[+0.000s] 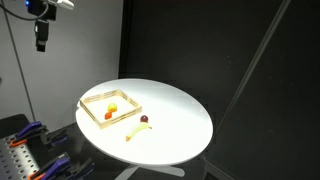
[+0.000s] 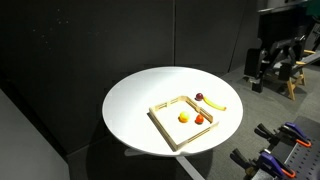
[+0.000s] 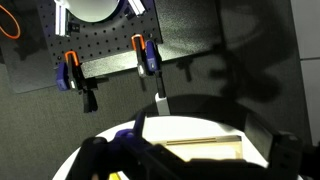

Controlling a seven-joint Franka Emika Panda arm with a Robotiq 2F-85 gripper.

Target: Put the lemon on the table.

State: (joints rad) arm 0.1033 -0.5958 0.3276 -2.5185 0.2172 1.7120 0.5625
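The gripper hangs high off the table's 10 o'clock side, jaws spread wide and holding nothing. The lemon lies inside the wooden tray, with an orange-red fruit just at its 7 o'clock. A banana and a dark-red fruit lie outside the tray on the tabletop.

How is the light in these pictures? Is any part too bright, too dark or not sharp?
In both exterior views the white table is strongly lit and nearly washed out against the black backdrop. The lemon is tiny and soft in the exterior views. In the wrist view the fingers are dark, blurred shapes, and the table top glares between them.
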